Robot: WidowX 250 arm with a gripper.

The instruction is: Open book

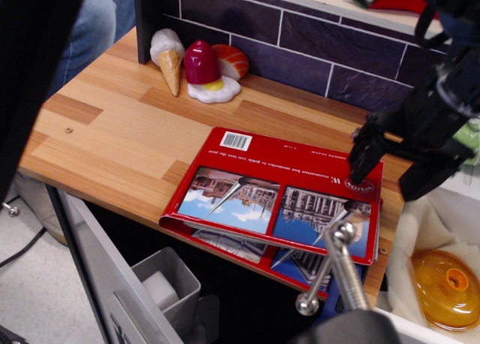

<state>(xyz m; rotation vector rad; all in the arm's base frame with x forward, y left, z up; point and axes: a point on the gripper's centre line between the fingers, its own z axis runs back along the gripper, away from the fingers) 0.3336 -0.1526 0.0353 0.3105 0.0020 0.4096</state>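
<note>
Above the closed book's right edge, the pincer hangs spread.

The arm is matte black with blocky black fingers.

Bright, even light falls on the wooden worktop left of the claw, with only soft shadows. Below the claw, the glossy red book carries a faint sheen. The claw and the dark mass at far left are blurred.
</note>
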